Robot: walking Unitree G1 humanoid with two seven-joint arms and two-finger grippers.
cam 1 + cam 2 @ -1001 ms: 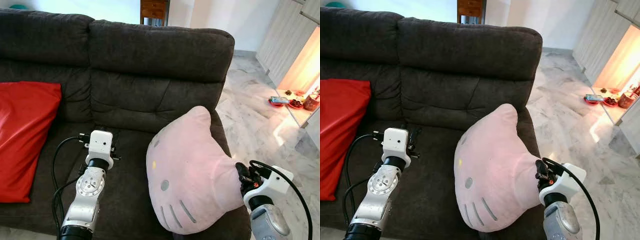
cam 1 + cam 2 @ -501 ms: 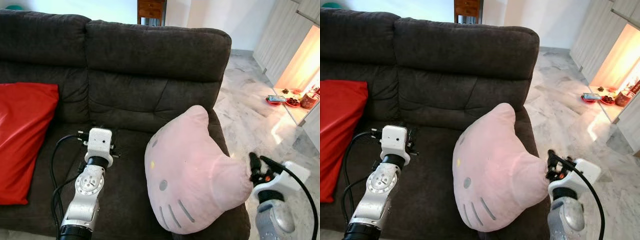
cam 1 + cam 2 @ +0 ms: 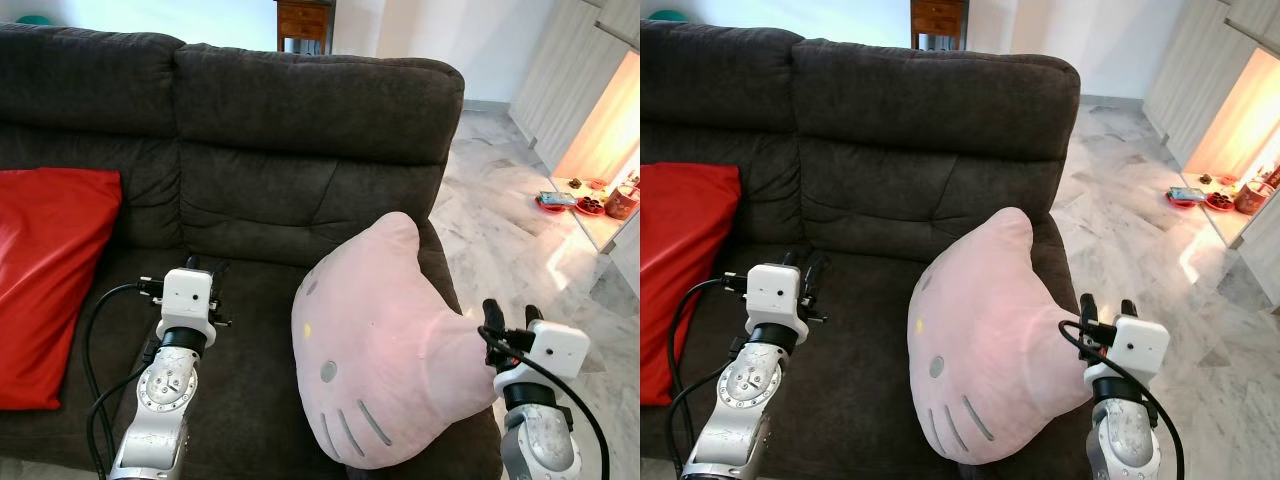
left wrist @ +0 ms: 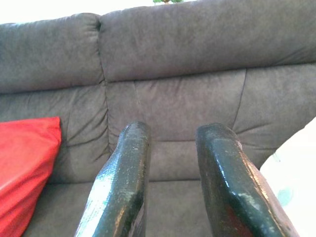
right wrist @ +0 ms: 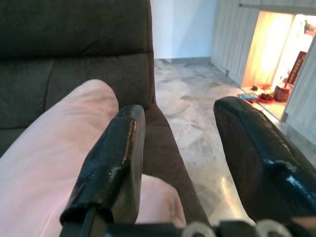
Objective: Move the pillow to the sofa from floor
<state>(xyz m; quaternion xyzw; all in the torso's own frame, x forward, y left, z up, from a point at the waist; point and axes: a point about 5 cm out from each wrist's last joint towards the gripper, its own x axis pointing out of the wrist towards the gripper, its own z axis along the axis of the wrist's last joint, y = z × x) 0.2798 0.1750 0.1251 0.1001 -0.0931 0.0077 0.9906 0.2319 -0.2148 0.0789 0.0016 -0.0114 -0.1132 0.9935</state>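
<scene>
**A:** Where are we standing? Give me the room first.

**B:** A living room with a pale marble floor (image 3: pixel 500 215). A dark grey sofa (image 3: pixel 300 110) is right in front, and a red cushion (image 3: pixel 50 280) leans at the left end of its seat.

**A:** And the pillow?

**B:** The pink cat-face pillow (image 3: pixel 385 350) is on the sofa seat at the right end, lying at the open edge with its ear pointing up toward the backrest. Its long axis runs from the seat's front edge up and back. It looks placed, so I judge the task nearly done.

**A:** Which claw is nearer to it?

**B:** The right claw (image 3: pixel 507 320), by far. It sits just beside the pillow's right-hand corner, on the floor side. In the right wrist view its fingers (image 5: pixel 111 168) are spread wide, nothing is gripped, and the pillow lies beside the inner finger.

**A:** The left one?

**B:** The left claw (image 4: pixel 170 182) hovers over the bare middle of the seat, between cushion and pillow, with a narrow gap between its fingers and nothing in it. It points at the backrest.

**A:** So the next move?

**B:** My guess is that the right arm should draw back away from the pillow toward the floor side, taking care not to drag that corner off the seat.
</scene>
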